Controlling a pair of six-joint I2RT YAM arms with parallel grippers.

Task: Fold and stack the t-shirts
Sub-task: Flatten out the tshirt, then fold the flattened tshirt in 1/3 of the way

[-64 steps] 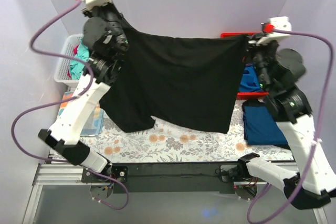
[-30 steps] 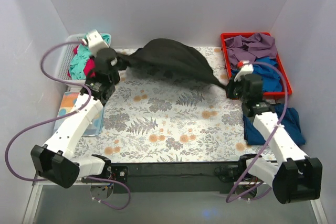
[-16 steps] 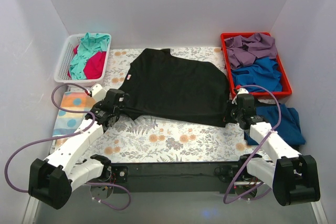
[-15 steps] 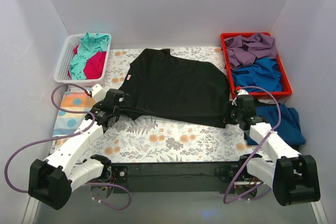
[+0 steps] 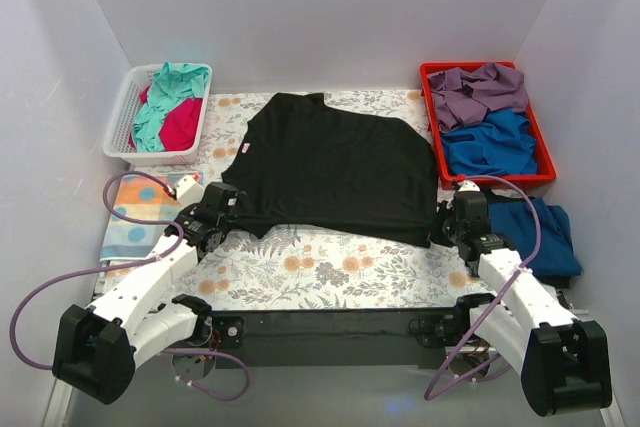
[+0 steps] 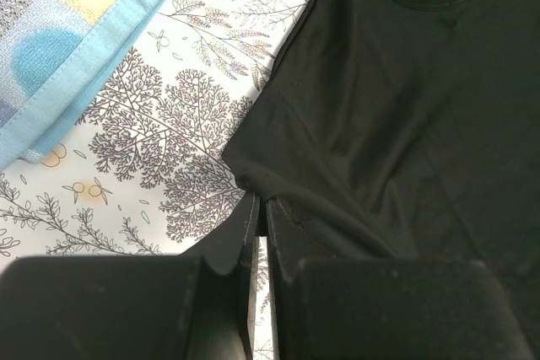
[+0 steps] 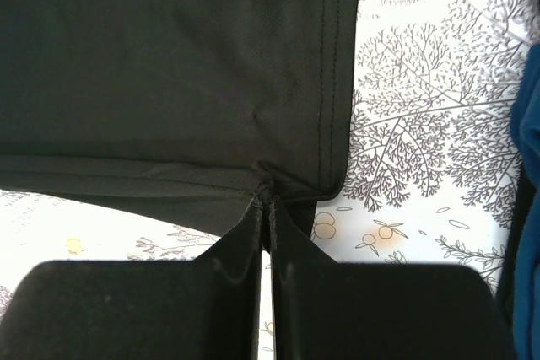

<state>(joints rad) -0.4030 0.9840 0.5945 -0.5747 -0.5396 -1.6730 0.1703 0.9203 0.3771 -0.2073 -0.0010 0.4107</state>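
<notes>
A large black t-shirt point(image 5: 330, 172) lies spread flat on the floral sheet, its neck toward the left. My left gripper point(image 5: 228, 215) is shut on its near-left edge; the left wrist view shows the fingertips pinching black cloth point(image 6: 396, 107) at the gripper point(image 6: 261, 204). My right gripper point(image 5: 440, 229) is shut on the near-right hem corner, seen bunched at the gripper point(image 7: 267, 196) under the black t-shirt point(image 7: 169, 65). A dark blue t-shirt point(image 5: 545, 232) lies folded at the right. Teal point(image 5: 170, 82) and magenta point(image 5: 180, 125) t-shirts sit in the basket.
A white basket point(image 5: 118, 132) stands at the back left. At the back right is a red tray point(image 5: 500, 179) holding purple and blue cloth. A pale dotted cloth point(image 5: 135, 212) lies left of my left arm. White walls close in three sides.
A second ago the black t-shirt hung bunched in the air between the grippers. It now lies flat, and both grippers have drawn back toward the near edge, still gripping it.
</notes>
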